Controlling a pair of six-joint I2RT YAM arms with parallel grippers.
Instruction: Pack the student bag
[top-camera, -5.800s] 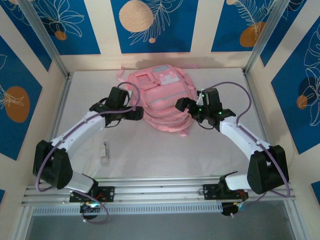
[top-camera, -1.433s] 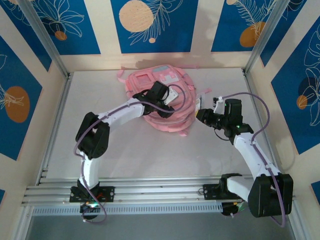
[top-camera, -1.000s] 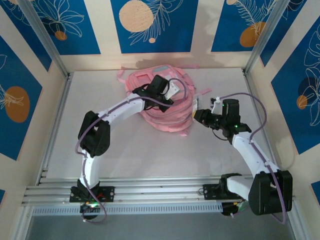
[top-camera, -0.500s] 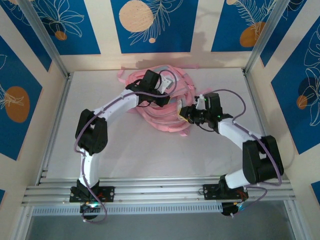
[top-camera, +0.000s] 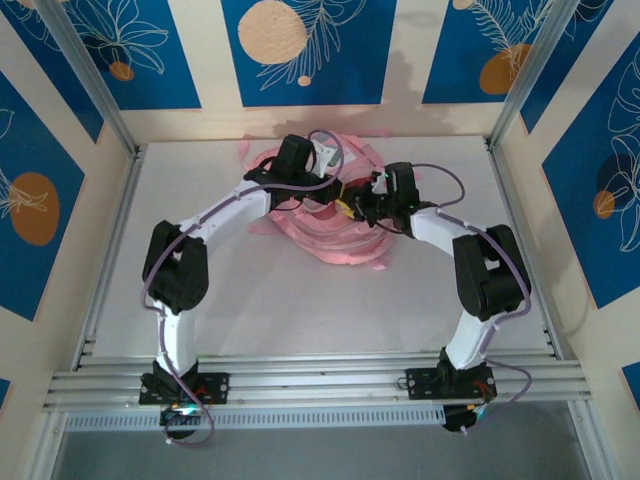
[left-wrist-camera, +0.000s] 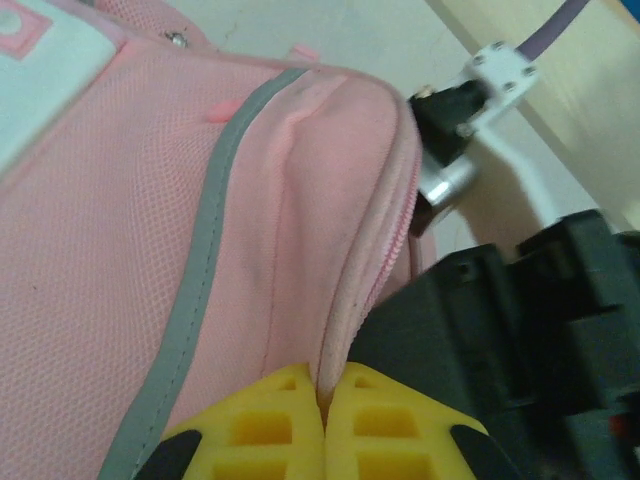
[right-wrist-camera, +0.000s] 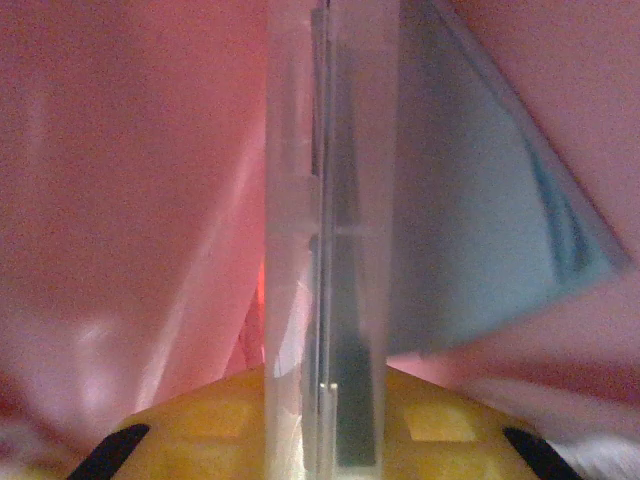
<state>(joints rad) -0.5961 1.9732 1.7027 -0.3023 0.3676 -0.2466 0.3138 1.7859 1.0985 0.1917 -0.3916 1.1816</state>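
The student bag (top-camera: 320, 225), a soft pink backpack, lies at the back middle of the table. My left gripper (top-camera: 325, 180) is shut on the bag's opening edge next to the zipper, and the fabric is pinched between its yellow fingers (left-wrist-camera: 270, 420). A grey stripe (left-wrist-camera: 215, 200) runs down the bag's front. My right gripper (top-camera: 355, 205) reaches into the opening from the right. It is shut on a thin clear plastic case (right-wrist-camera: 325, 250), held upright inside the pink interior. A flat blue-grey thing (right-wrist-camera: 480, 230) lies in the bag beside the case.
Loose pink straps (top-camera: 365, 262) trail from the bag's front and back. Metal frame posts (top-camera: 95, 85) and walls close in the table on three sides. White tabletop (top-camera: 300, 310) stretches between the bag and the arm bases. The right arm's black body (left-wrist-camera: 500, 330) sits close beside the left fingers.
The right gripper has moved left and back with the clear case, from beside the bag into its opening. The left gripper has moved right to the bag's edge and shut on it.
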